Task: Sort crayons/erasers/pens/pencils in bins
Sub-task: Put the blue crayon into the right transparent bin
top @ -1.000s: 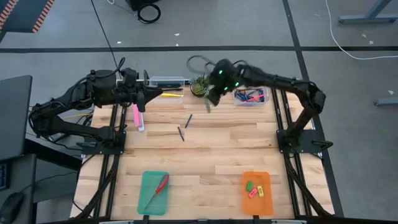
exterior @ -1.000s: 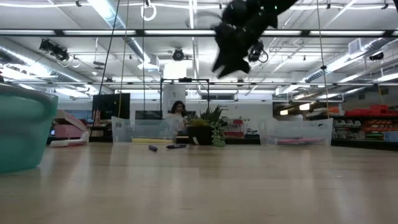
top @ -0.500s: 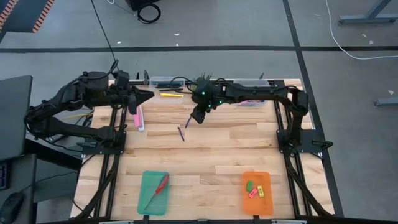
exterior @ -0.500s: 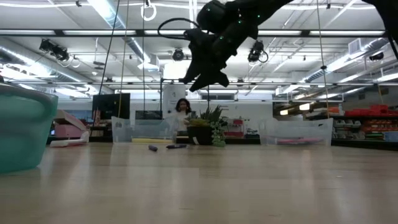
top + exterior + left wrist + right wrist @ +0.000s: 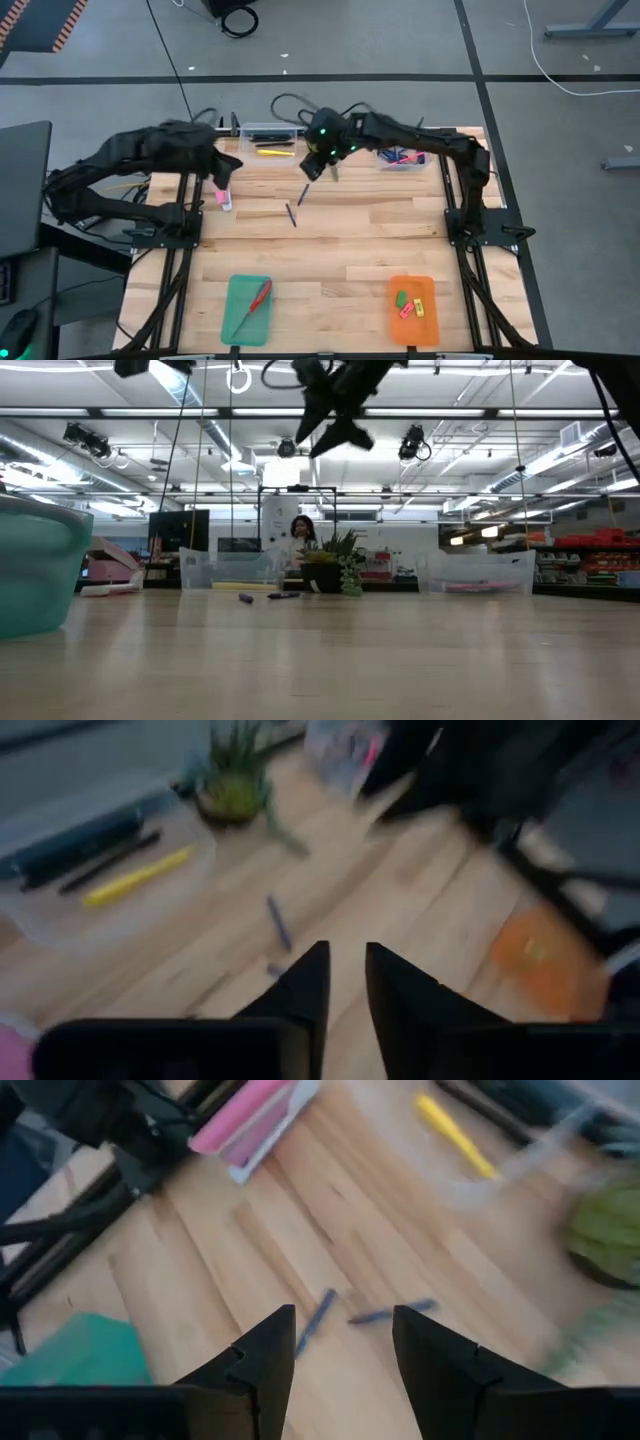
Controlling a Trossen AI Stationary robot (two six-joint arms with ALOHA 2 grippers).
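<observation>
Nearly closed on the left gripper point(image 5: 345, 982), a thin slit between its empty fingers, above the table's point(image 5: 340, 250) far left part near the long pink box point(image 5: 221, 192). Partly open and empty on the right gripper point(image 5: 340, 1342), raised over the table's far middle, just above two blue pens point(image 5: 297, 203) lying loose and apart on the bare wood. Behind those, at the far edge: a clear bin point(image 5: 268, 131) with dark pencils and a yellow pencil point(image 5: 275, 152) inside it, then a small potted plant point(image 5: 328, 565), then a second clear bin point(image 5: 402, 158) with blue pens inside. At the near edge: a teal tray point(image 5: 247, 309) with red-handled scissors point(image 5: 254, 303), and farther right an orange tray point(image 5: 413, 311) carrying green, pink-red and yellow erasers point(image 5: 410, 303).
</observation>
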